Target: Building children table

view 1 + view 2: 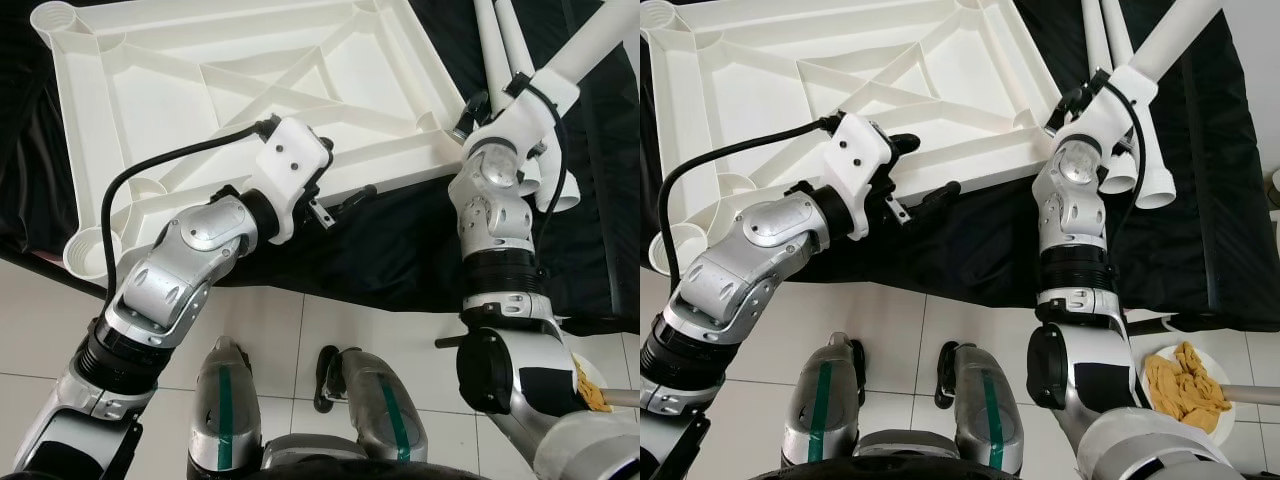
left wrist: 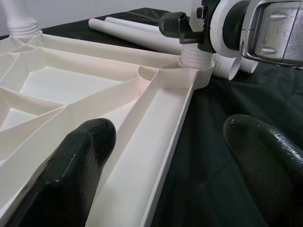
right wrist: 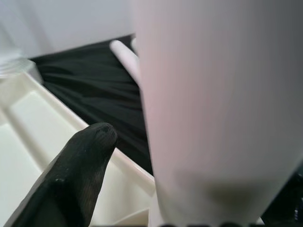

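The white tabletop (image 1: pixel 250 100) lies upside down on a black cloth, ribbed underside up, with a round socket at each corner. One white leg (image 1: pixel 1160 45) stands tilted in the near right socket. Spare legs (image 1: pixel 495 50) lie beside it.

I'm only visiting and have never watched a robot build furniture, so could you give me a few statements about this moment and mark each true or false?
1. The tabletop lies underside up on a black cloth. True.
2. The right end effector holds a white leg at a corner socket. True.
3. The left end effector is clamped shut on a loose leg. False: it is open, its fingers astride the tabletop's near edge.
4. Spare legs lie on the cloth. True.
5. The plate on the floor is bare. False: it holds yellowish food.
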Tool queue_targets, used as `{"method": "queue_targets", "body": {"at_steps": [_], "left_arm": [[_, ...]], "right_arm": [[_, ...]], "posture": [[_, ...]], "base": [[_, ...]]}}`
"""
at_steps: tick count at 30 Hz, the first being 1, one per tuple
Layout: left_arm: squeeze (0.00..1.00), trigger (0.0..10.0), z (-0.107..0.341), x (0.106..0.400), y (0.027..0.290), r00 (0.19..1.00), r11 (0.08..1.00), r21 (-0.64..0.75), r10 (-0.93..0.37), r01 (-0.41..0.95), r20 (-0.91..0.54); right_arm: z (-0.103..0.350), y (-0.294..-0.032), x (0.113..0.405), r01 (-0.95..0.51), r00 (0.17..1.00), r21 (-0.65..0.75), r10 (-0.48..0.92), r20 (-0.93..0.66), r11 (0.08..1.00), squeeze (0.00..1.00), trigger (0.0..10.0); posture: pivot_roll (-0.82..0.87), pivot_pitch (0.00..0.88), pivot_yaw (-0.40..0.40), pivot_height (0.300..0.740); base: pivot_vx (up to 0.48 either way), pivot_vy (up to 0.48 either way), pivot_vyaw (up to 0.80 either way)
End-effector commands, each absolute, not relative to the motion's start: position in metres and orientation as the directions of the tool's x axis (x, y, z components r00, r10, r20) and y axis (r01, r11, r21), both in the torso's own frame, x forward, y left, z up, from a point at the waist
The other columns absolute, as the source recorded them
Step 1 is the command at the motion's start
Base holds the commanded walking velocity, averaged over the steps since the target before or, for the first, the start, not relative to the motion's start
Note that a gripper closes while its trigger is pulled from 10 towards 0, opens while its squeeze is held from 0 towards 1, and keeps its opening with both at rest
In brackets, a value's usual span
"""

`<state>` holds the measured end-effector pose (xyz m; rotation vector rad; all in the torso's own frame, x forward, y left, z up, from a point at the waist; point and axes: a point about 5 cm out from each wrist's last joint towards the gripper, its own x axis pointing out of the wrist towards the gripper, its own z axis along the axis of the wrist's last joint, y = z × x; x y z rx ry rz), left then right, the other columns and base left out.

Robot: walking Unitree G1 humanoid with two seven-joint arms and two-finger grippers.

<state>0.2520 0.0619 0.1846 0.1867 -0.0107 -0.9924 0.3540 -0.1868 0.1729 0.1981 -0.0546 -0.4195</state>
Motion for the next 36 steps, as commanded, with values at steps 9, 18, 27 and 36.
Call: {"method": "queue_targets", "body": {"at_steps": [9,18,27,36], "left_arm": [[0.00,10.0,0.184,0.252,0.053,0.490,0.474,0.157,-0.868,0.866,-0.081],[0.00,10.0,0.187,0.260,0.044,0.479,0.464,0.164,-0.875,0.870,-0.069],[0.00,10.0,0.185,0.264,0.045,0.477,0.461,0.168,-0.876,0.872,-0.074],[0.00,10.0,0.185,0.272,0.046,0.481,0.463,0.179,-0.873,0.868,-0.076]], "right_arm": [[0.173,-0.191,0.350,0.306,0.944,0.209,-0.325,0.059,0.929,0.00,10.0],[0.169,-0.190,0.340,0.201,0.970,0.188,-0.222,0.101,0.961,0.00,10.0],[0.163,-0.193,0.319,0.158,0.970,0.136,-0.179,0.162,0.978,0.00,10.0],[0.160,-0.195,0.307,0.141,0.966,0.135,-0.166,0.198,0.981,0.00,10.0]], "posture": [[0.12,0.104,-0.078,0.740],[0.11,0.104,-0.079,0.740],[0.10,0.110,-0.076,0.740],[0.09,0.109,-0.074,0.740]], "base": [[0.000,0.000,0.00],[0.000,0.000,0.00],[0.000,0.000,0.00],[0.000,0.000,0.00]]}}
